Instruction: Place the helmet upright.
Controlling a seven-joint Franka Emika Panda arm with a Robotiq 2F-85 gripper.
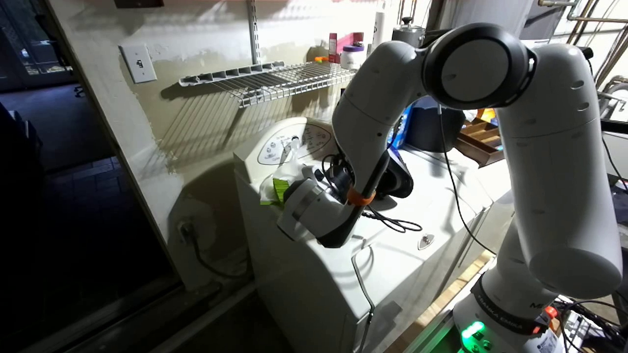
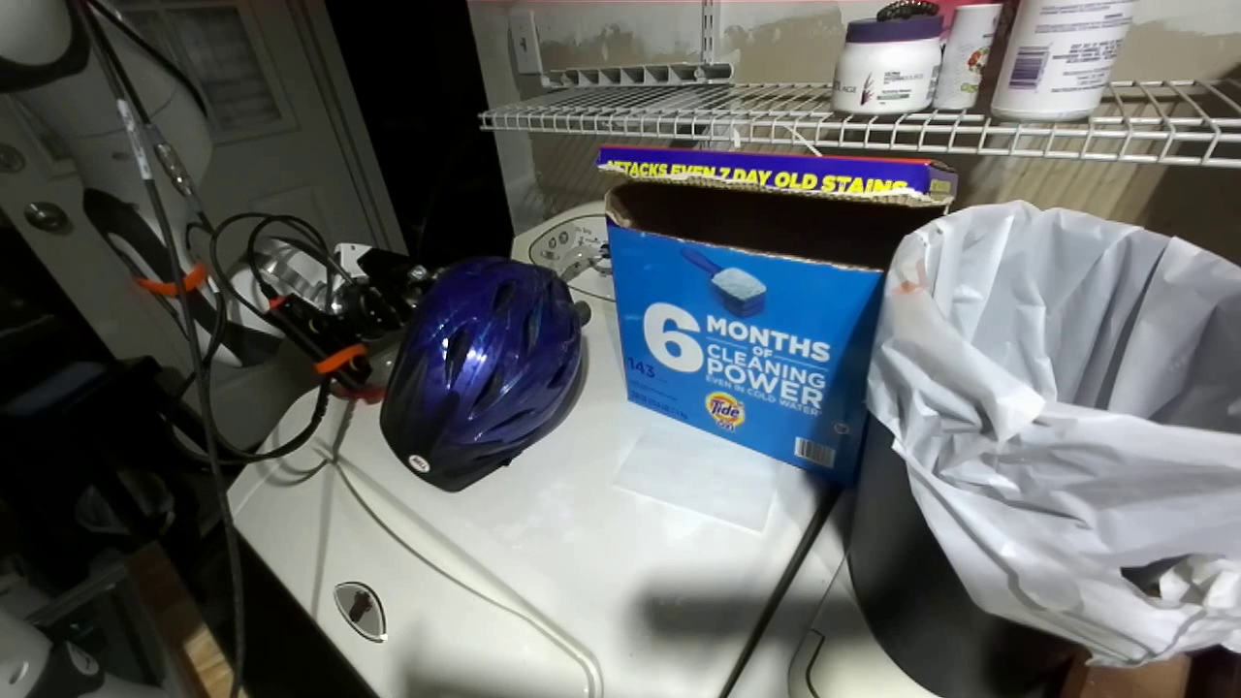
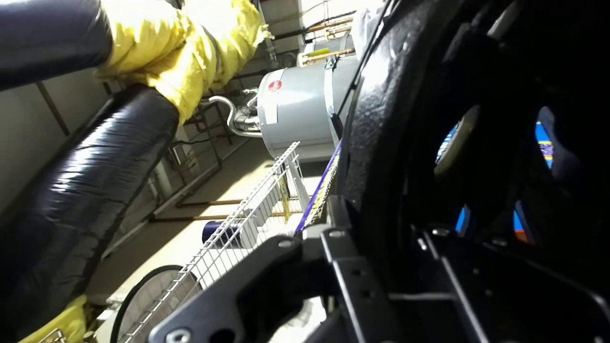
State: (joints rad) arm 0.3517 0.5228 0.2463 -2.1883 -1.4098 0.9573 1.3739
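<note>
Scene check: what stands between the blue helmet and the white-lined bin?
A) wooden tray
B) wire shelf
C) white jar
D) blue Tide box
D: in an exterior view the blue Tide box stands with the helmet on one side and the white-lined bin on the other.
</note>
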